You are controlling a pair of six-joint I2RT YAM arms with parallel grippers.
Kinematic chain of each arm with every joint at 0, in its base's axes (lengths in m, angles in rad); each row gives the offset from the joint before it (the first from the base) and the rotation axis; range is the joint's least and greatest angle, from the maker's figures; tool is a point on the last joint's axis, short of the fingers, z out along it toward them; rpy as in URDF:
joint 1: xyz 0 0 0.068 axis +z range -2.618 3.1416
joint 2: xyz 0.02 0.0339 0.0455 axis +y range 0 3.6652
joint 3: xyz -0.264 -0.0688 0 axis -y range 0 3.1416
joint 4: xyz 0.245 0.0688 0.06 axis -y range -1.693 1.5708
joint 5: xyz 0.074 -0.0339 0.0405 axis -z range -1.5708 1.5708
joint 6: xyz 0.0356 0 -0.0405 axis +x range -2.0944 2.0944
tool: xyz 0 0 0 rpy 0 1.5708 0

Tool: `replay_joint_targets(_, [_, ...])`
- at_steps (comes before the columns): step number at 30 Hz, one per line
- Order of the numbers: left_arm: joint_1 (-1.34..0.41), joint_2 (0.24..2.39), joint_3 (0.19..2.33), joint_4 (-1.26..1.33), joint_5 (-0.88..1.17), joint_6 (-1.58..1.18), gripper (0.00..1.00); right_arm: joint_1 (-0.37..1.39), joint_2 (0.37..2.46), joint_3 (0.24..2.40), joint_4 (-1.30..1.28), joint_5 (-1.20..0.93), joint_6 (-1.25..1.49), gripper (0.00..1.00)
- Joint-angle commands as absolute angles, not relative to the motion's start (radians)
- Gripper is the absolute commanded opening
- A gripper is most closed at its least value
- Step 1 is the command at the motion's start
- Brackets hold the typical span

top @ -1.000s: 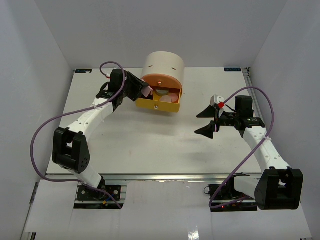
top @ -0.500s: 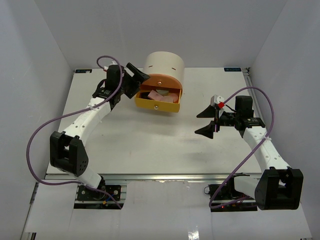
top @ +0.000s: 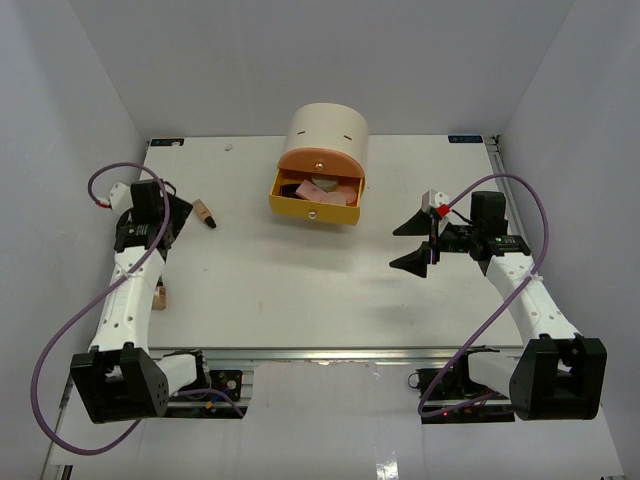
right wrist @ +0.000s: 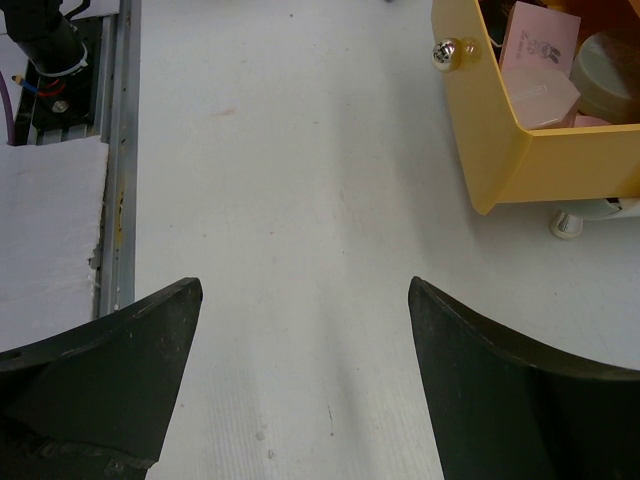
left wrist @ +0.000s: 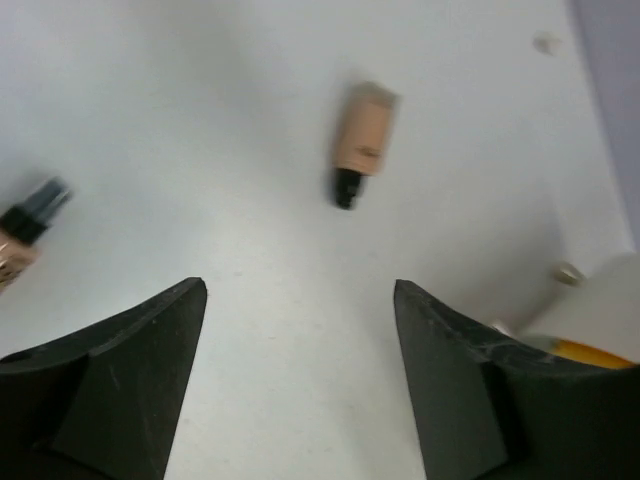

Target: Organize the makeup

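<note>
From above, the left gripper (top: 178, 212) hangs well above the table (top: 300, 290) with its jaws apart and nothing between them. A tan bottle (top: 204, 212) lies on its side just past the fingertips, dark cap pointing to the front right. A second tan bottle (top: 160, 297) sits back beside that arm's forearm, behind the gripper. The drawer stands pulled out of the cream drawer unit (top: 328, 130) with cosmetics already inside. The right gripper (top: 420, 243) hovers well to the drawer's other side, also spread and empty. In the left wrist view, the left gripper (left wrist: 300, 290) shows both fingers wide. The tan bottle (left wrist: 362, 140) lies ahead, a little towards the right-hand finger, here with its cap nearest the jaws; the second tan bottle (left wrist: 25, 235) peeks in at the far left. I'd say the pick goes best if the wrist shifts over, straddles the bottle across its body rather than the cap, then comes down before closing. In the right wrist view, the right gripper (right wrist: 300, 290) gapes over bare table. The yellow drawer (right wrist: 510, 150) lies ahead and to its right, holding a pink compact (right wrist: 540, 50) and a pale green compact (right wrist: 605, 60).
</note>
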State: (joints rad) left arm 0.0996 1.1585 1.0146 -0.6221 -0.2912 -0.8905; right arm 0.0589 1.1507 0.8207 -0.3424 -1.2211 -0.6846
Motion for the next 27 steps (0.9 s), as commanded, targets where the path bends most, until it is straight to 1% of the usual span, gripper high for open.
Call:
replay_joint_targets(1, [0.18, 1.167, 0.944, -0.76, -0.385, -0.895, 0.93, 0.055, 1.135, 0.822, -0.342, -1.258, -0.69, 0.9])
replay_joint_targets(5, [0.231, 1.191, 0.922, -0.769, -0.419, -0.889, 0.94, 0.064, 1.144, 0.84, -0.382, -1.257, -0.724, 0.91])
replay_joint_targets(7, [0.26, 1.195, 0.916, -0.759, -0.429, -0.876, 0.94, 0.096, 1.163, 0.879, -0.465, -1.229, -0.8, 0.97])
replay_joint_targets(8, [0.273, 1.197, 0.915, -0.755, -0.433, -0.871, 0.94, 0.113, 1.173, 0.896, -0.501, -1.215, -0.833, 0.99])
replay_joint_targets(9, [0.28, 1.199, 0.916, -0.754, -0.441, -0.865, 0.94, 0.13, 1.185, 0.907, -0.523, -1.197, -0.852, 0.93])
replay_joint_targets(12, [0.305, 1.216, 0.92, -0.742, -0.496, -0.83, 0.95, 0.196, 1.221, 0.933, -0.559, -1.136, -0.883, 0.73])
replay_joint_targets(13, [0.317, 1.225, 0.92, -0.739, -0.509, -0.823, 0.95, 0.218, 1.229, 0.939, -0.563, -1.124, -0.886, 0.69])
replay_joint_targets(16, [0.376, 1.255, 0.908, -0.729, -0.512, -0.817, 0.96, 0.25, 1.244, 0.953, -0.566, -1.109, -0.888, 0.67])
replay_joint_targets(18, [0.442, 1.275, 0.891, -0.678, -0.441, -0.805, 0.92, 0.256, 1.25, 0.955, -0.566, -1.11, -0.887, 0.67])
replay_joint_targets(20, [0.484, 1.312, 0.884, -0.647, -0.409, -0.799, 0.84, 0.258, 1.247, 0.95, -0.567, -1.108, -0.887, 0.66])
replay_joint_targets(25, [0.578, 1.373, 0.897, -0.605, -0.422, -0.807, 0.67, 0.258, 1.226, 0.926, -0.568, -1.106, -0.898, 0.67])
replay_joint_targets(27, [0.606, 1.399, 0.899, -0.592, -0.426, -0.811, 0.64, 0.258, 1.224, 0.922, -0.569, -1.107, -0.9, 0.67])
